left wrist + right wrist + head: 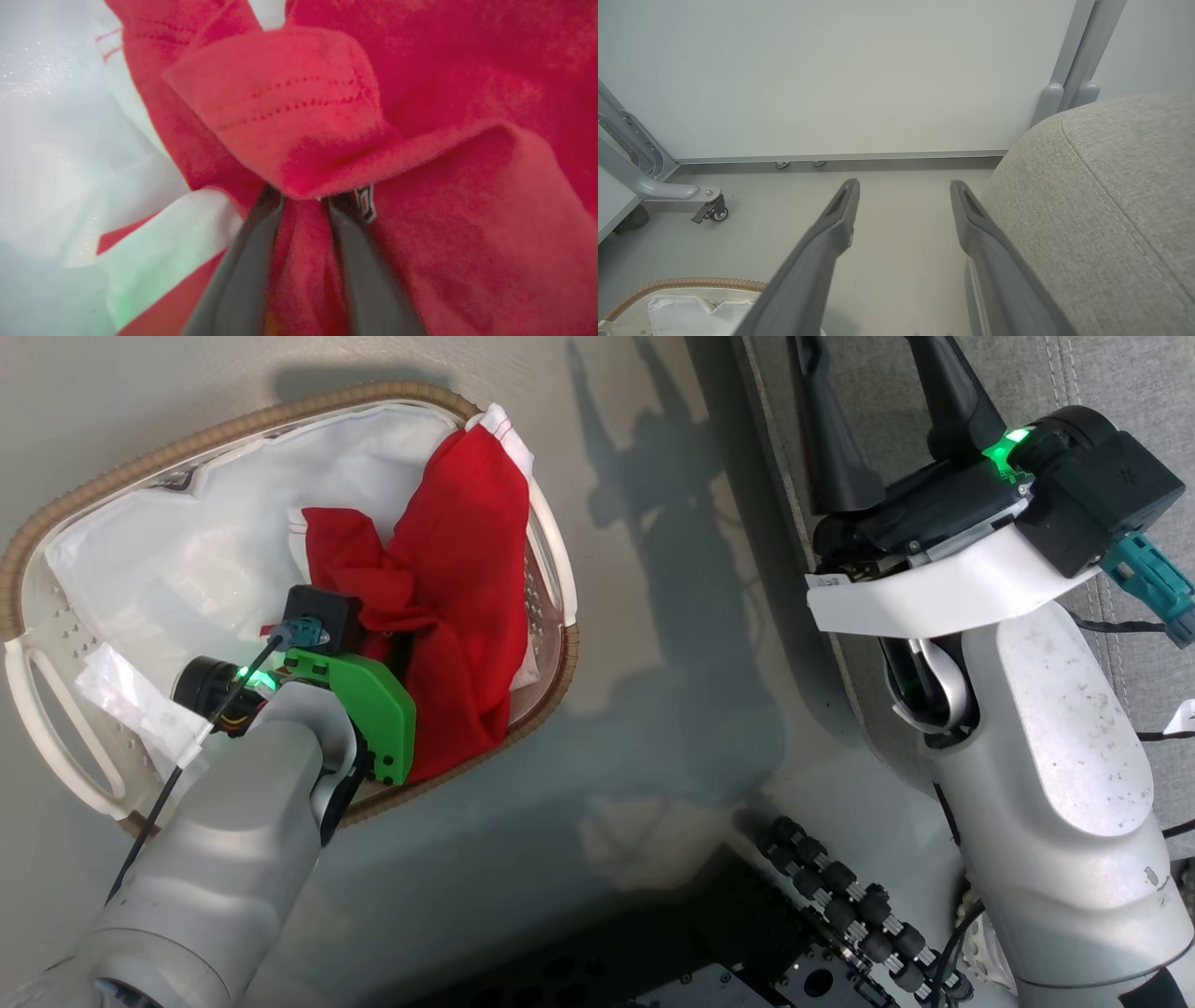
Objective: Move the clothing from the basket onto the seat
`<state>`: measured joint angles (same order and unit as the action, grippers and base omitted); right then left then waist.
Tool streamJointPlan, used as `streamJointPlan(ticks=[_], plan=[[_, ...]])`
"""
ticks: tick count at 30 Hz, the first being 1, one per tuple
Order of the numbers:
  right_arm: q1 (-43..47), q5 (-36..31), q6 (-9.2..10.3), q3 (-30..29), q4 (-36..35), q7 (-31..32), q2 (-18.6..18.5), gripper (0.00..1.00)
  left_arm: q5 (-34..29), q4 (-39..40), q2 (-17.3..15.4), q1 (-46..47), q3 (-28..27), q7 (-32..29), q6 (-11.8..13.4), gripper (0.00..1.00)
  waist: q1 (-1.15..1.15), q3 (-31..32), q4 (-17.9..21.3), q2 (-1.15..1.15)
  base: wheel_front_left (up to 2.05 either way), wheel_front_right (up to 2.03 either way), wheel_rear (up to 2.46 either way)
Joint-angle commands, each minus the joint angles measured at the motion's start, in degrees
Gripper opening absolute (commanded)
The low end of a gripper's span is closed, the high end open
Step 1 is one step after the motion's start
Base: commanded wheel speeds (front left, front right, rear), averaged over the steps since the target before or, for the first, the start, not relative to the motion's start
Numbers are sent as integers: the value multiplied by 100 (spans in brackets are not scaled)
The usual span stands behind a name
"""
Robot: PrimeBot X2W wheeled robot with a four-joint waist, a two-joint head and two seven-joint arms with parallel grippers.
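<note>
left pincer (pixel 303 201) astride clothing (pixel 289 107), seat (pixel 1111 210) beside spread right pincer (pixel 905 187)

Clothing (pixel 467 210) presses round my left pincer (pixel 304 198) on all sides. Ahead of my right pincer (pixel 903 186) the floor (pixel 901 242) lies open, seat (pixel 1111 196) close beside it.

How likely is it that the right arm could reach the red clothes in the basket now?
Probably not as it stands: the right gripper hangs open beside the seat, bare floor between it and the basket, and the left gripper sits on the clothing.
</note>
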<state>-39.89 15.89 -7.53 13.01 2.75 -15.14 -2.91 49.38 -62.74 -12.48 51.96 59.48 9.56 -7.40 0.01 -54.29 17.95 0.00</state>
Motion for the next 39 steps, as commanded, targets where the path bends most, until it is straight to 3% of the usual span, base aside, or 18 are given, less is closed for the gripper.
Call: streamJointPlan(ticks=[1,9,15,28,39], plan=[[-62,-34,8,-6,29,-1,-10,100,48,-11,-37,122,43,35,-18,0,-1,28,-8,0,0,0,0],[-23,-70,8,59,319,-1,-11,100,234,29,-17,105,379,456,-18,0,-1,571,-97,0,0,0,0],[102,-127,8,78,511,-1,-13,100,314,162,20,-52,308,573,-18,0,-1,1139,-199,0,0,0,0],[676,-259,8,127,1045,-1,-17,100,-450,1224,-2,-1027,-1305,557,-10,0,-1,2622,-620,0,0,0,0],[1291,-345,8,2,1425,-1,-18,100,-1470,2245,253,-2033,-2549,558,-16,0,-1,3658,-958,0,0,0,0]])
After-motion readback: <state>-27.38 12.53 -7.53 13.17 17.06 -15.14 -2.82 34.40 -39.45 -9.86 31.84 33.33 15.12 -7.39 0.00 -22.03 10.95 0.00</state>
